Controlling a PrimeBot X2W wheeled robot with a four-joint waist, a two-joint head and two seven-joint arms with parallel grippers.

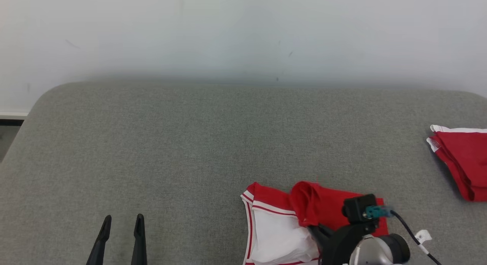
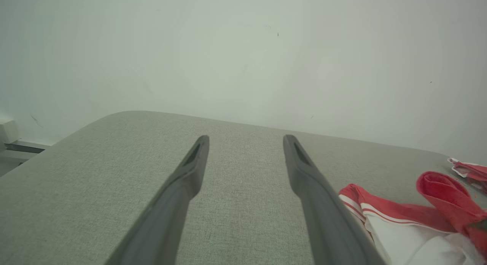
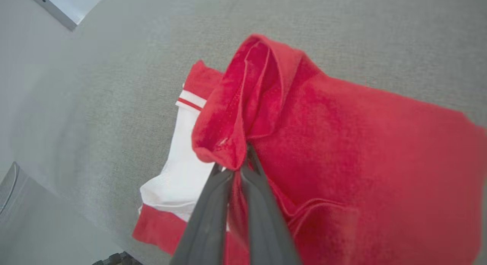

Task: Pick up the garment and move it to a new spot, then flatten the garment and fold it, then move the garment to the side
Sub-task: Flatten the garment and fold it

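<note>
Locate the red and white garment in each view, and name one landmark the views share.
Head view: garment at the bottom edge, right of centre.
Left wrist view: garment in the lower right corner.
Right wrist view: garment across the centre and right, pinched by the shut right claw.
Shared landmark: the raised red fold.

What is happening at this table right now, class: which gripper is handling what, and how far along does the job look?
The right gripper is shut on a bunched fold of the red and white garment, which lies flattened and partly folded at the near edge of the grey table. The left gripper is open over bare table to the left, holding nothing. A second red garment lies folded at the table's right edge.
</note>
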